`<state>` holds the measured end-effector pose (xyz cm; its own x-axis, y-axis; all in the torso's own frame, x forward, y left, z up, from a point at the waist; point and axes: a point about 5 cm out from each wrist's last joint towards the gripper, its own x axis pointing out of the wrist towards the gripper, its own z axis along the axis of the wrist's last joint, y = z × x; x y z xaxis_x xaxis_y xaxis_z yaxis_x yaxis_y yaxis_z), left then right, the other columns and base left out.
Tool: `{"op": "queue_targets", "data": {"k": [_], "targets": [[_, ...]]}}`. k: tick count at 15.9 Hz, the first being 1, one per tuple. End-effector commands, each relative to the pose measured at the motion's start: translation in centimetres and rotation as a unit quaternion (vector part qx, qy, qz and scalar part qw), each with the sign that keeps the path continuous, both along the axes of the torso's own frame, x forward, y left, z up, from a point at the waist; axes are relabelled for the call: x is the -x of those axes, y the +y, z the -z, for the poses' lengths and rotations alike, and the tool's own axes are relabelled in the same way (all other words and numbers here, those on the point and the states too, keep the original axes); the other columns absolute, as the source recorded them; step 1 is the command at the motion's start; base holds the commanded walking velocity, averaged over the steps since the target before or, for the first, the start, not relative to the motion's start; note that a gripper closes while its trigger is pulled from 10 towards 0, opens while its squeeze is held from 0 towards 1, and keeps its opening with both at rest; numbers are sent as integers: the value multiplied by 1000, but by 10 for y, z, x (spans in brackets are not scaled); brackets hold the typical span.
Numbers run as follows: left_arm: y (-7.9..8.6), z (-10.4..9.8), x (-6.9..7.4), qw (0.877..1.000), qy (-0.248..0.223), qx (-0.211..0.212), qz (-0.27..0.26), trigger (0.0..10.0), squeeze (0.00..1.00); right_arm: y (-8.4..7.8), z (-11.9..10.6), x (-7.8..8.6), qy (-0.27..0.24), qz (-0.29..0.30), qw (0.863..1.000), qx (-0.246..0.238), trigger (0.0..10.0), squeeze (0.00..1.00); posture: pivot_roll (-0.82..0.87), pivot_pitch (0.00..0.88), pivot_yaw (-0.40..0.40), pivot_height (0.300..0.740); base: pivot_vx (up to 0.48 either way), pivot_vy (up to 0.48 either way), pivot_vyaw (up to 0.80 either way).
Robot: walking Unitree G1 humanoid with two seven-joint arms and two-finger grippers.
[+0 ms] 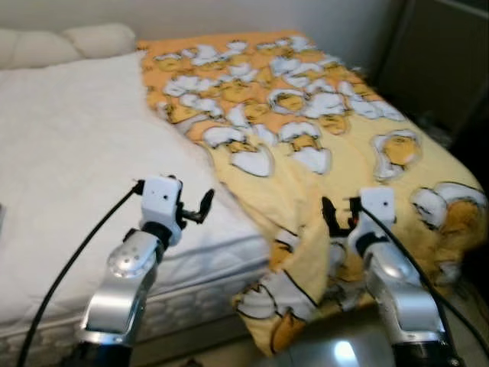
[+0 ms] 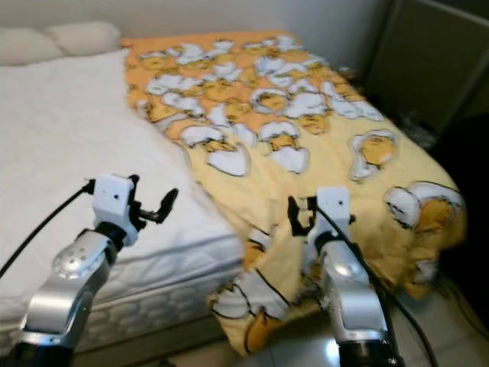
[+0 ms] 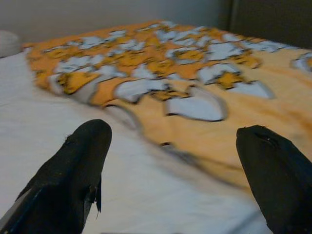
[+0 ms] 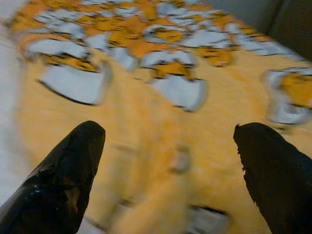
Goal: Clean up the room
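We're standing at the foot corner of a bed with a white quilted mattress [image 1: 69, 176]. A yellow-orange fleece blanket printed with white-and-yellow cartoon figures [image 1: 321, 130] covers the bed's right half; its left edge runs diagonally down the mattress, and its near corner hangs bunched over the bed's edge toward the floor. Two pale pillows [image 1: 69, 42] sit at the head, against the wall.

Left gripper [image 1: 200, 206] is raised over the bare mattress near its front edge, just left of the blanket's edge. Right gripper [image 1: 336, 214] is up over the draped blanket near the hanging corner.

Head views don't resolve the finger gaps; the wrist views do. Left wrist view: both black fingers [image 3: 73, 170] spread wide apart, nothing between them, white mattress directly below and the blanket edge just ahead. Right wrist view: fingers [image 4: 63, 170] also wide apart and holding nothing, with blanket under them; that picture is motion-blurred.

All the views show the dark cabinet [image 1: 443, 61] beyond the bed's right side.
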<state>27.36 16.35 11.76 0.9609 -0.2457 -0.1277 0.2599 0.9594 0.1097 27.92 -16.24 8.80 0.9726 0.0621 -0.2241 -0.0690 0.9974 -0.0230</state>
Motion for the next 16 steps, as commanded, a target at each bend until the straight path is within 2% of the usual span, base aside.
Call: {"op": "queue_targets", "data": {"k": [1, 3, 7, 9, 10, 11, 12, 14, 15, 16], "targets": [[-1, -2, -1, 1000, -2, 2, 2, 10000, 988, 0, -1, -3, 3, -4, 1000, 0, 10000, 0, -21, 0, 0, 740, 315, 0, 0], [-2, -2, 1, 1000, 5, 2, 18, 10000, 945, 1, 3, -7, 20, -5, 1000, -10, 10000, 0, -16, 0, -1, 740, 0, 0, 0], [-7, -1, 6, 996, 15, -17, 84, 10000, 796, 5, 28, -28, 120, -6, 993, 4, 10000, 0, -23, 0, 19, 740, 0, 0, 0], [-10, 0, 9, 991, 29, -36, 130, 10000, 557, 5, 32, -39, 141, 13, 990, -12, 10000, 0, -22, 0, 25, 740, 0, 0, 0], [-12, 1, 9, 986, 38, -44, 156, 10000, 275, 5, 36, -45, 157, 21, 987, -16, 10000, 0, -20, 0, 29, 740, 0, 0, 0], [-14, 0, 10, 982, 47, -47, 178, 10000, 106, 4, 40, -50, 178, 26, 983, -18, 10000, 0, -18, 0, 29, 740, 0, 0, 0], [-15, 0, 9, 978, 52, -52, 196, 10000, 0, 3, 41, -54, 194, 30, 980, -21, 10000, 0, -12, 0, 30, 740, 0, 0, 0], [-14, -2, 10, 969, 60, -70, 228, 10000, 0, 0, 43, -61, 212, 55, 974, -64, 10000, 0, -6, 0, 30, 740, 0, 0, 0], [-13, -2, 10, 968, 62, -69, 231, 10000, 0, -1, 43, -62, 215, 60, 973, -65, 10000, 0, 9, 0, 28, 740, 0, 0, 0], [-12, -2, 12, 966, 66, -77, 238, 10000, 0, -3, 44, -63, 221, 58, 972, -43, 10000, 0, 14, 0, 27, 740, 0, 0, 0]]}}
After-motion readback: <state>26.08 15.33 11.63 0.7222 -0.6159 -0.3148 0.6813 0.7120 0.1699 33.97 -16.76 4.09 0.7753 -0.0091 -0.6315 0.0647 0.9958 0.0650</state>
